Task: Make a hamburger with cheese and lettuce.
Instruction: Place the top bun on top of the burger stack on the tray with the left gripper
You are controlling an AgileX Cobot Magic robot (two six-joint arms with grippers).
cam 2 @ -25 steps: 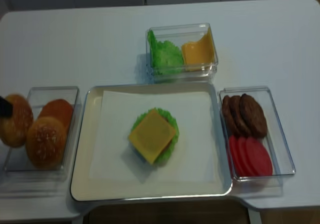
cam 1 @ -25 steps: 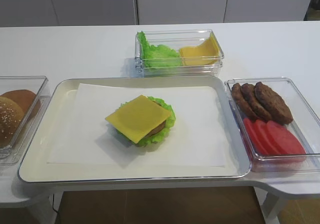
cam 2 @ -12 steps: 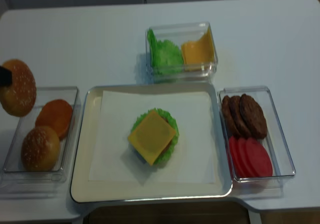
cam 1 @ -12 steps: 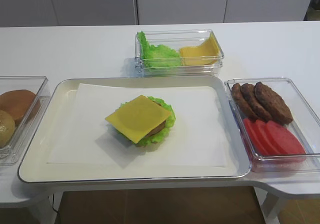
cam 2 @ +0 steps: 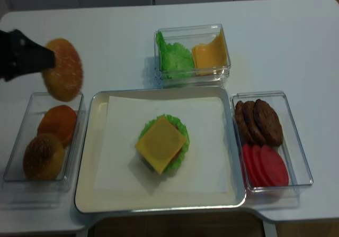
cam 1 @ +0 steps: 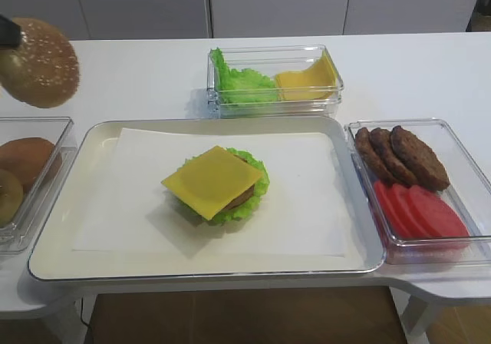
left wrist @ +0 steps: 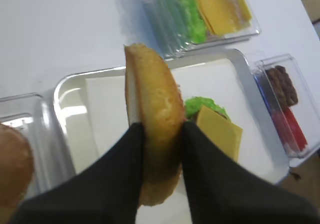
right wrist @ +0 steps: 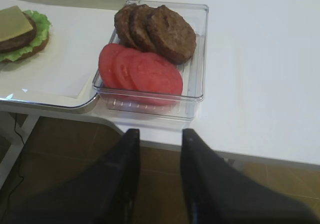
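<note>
The hamburger stack [cam 1: 219, 186] lies on white paper in the tray [cam 1: 100, 261]: lettuce [cam 1: 257, 194] fringe, brown patty, and the square yellow cheese [cam 1: 212, 180] on top. It also shows in the realsense view [cam 2: 161, 144] and the left wrist view [left wrist: 215, 126]. My left gripper [left wrist: 162, 129] is shut on a sesame-seeded bun top [cam 1: 40, 64], held on edge in the air above the table's left side, left of the tray. My right gripper [right wrist: 160, 136] hangs open and empty off the table's front edge, below the patty box.
A clear box at left [cam 2: 21, 157] holds two buns. A back box [cam 1: 276, 83] holds loose lettuce leaves and a pile of cheese slices. A right box [cam 1: 418, 183] holds dark patties [right wrist: 155, 29] and tomato slices [right wrist: 140, 74].
My left gripper has lifted the sesame bun out of the left box and carried it up and rightward toward the tray. The stack and right gripper have not moved.
</note>
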